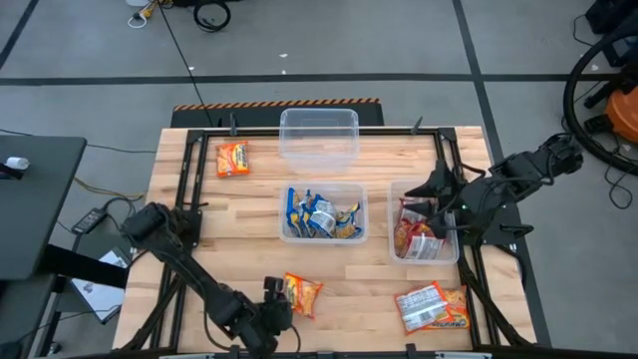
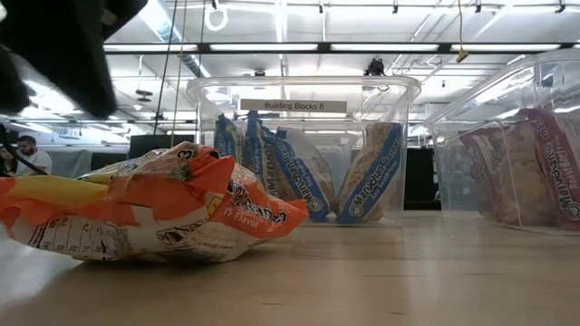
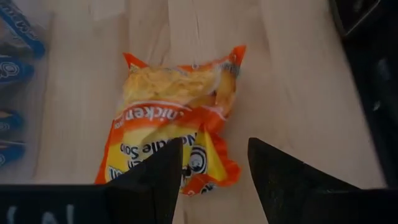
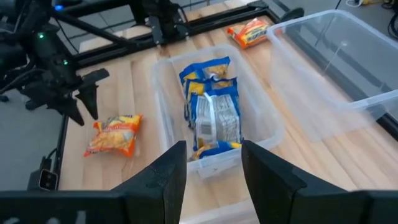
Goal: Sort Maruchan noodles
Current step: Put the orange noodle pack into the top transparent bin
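On the desk [image 1: 199,229], the left pincer [image 1: 271,299] sits near the front edge with its two fingers partly open and nothing between them. An orange-yellow noodle packet [image 1: 302,293] lies flat just beside it, toward the middle of the desk; in the left wrist view this packet [image 3: 176,127] shows crinkled plastic, pale noodles through a clear window and "Chicken" lettering, its near end reaching in between the finger tips without visible contact. A second orange packet [image 1: 232,159] lies well apart at the far left of the desk. The middle tub [image 1: 323,213] holds several blue-silver packets [image 1: 319,214] standing on edge, and an empty clear tub [image 1: 319,140] sits behind it. Further right, a third tub [image 1: 424,239] holds red-white packets [image 1: 417,237], and the right pincer [image 1: 427,207] hangs over its far rim, fingers parted and empty. A pair of orange packets [image 1: 433,307] lies on the desk in front of that tub.
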Motion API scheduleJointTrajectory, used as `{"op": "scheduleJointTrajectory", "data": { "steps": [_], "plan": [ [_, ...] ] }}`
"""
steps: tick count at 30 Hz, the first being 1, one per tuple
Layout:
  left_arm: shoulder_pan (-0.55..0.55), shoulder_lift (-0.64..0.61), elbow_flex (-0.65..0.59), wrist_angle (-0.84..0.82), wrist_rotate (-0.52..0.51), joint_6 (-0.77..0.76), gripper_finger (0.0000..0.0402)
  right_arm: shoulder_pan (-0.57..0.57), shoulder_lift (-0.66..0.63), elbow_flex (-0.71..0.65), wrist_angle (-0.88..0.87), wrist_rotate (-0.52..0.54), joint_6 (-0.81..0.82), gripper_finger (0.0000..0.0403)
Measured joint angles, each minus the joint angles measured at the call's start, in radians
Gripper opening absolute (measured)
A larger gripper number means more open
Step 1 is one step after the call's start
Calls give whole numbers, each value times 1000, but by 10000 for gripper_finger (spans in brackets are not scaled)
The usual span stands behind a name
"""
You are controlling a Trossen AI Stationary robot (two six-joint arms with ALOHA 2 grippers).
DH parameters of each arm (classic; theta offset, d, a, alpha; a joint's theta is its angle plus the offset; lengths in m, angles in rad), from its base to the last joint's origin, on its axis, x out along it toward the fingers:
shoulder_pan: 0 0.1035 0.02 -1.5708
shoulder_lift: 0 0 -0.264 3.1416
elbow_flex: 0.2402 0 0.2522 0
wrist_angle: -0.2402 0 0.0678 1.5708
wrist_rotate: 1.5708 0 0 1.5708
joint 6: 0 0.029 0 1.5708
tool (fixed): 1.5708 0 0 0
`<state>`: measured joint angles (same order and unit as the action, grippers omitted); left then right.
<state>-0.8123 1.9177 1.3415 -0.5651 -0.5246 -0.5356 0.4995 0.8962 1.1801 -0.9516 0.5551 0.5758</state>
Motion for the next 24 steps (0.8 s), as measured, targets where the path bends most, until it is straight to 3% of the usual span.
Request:
{"op": "scheduleJointTrajectory", "data": {
  "steps": [5, 15, 18, 24],
  "plan": [
    [-27, 52, 0, 1, -10, 105, 188, 0, 28, 0, 0, -6, 7, 159],
    [-16, 134, 0, 3, -50, 80, 178, 0, 56, 0, 40, -7, 7, 159],
    [-14, 144, 0, -1, -58, 70, 139, 0, 60, 0, 66, -7, 7, 159],
    [-2, 118, 0, -18, -44, -14, 14, 0, 64, 0, 104, -7, -17, 159]
  ]
}}
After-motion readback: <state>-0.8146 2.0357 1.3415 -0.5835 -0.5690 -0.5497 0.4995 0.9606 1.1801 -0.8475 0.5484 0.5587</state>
